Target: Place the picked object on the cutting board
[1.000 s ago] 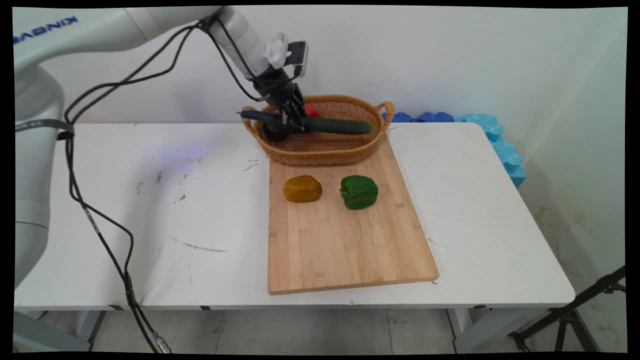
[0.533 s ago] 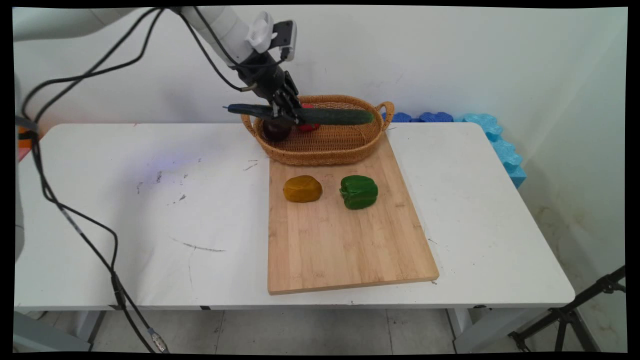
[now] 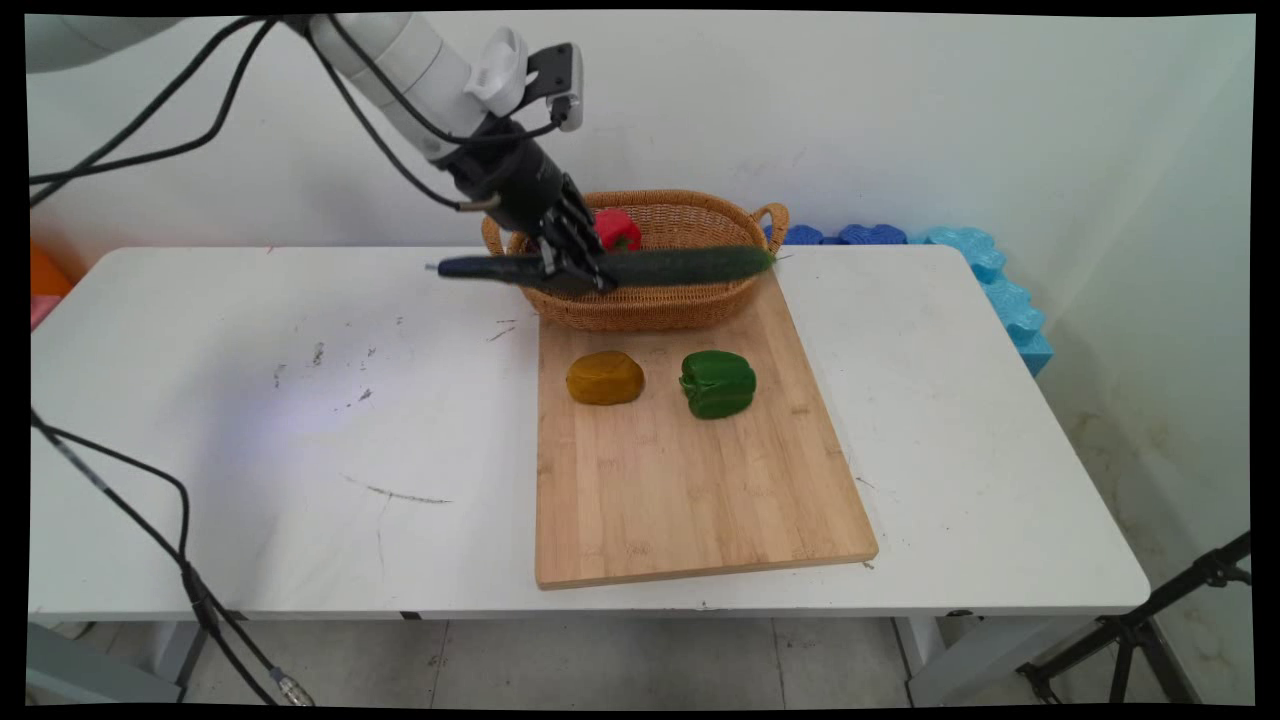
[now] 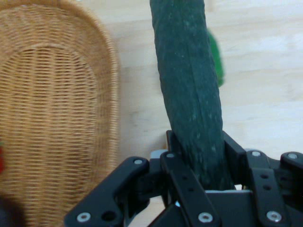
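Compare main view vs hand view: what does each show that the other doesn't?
Main view only: the white table, the yellow vegetable, the cucumber's dark left end sticking out past the hand, the blue foam by the wall, the arm's cables.

Hand view only: a close look at the hand shut on the cucumber, and the basket's weave.

Both: the hand gripping the cucumber, the wicker basket, the wooden cutting board, the green pepper and the red vegetable.

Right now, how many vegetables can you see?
5: cucumber held in the gripper in front of the basket; red one and a dark one in it; yellow and green peppers on the board. Others may be hidden.
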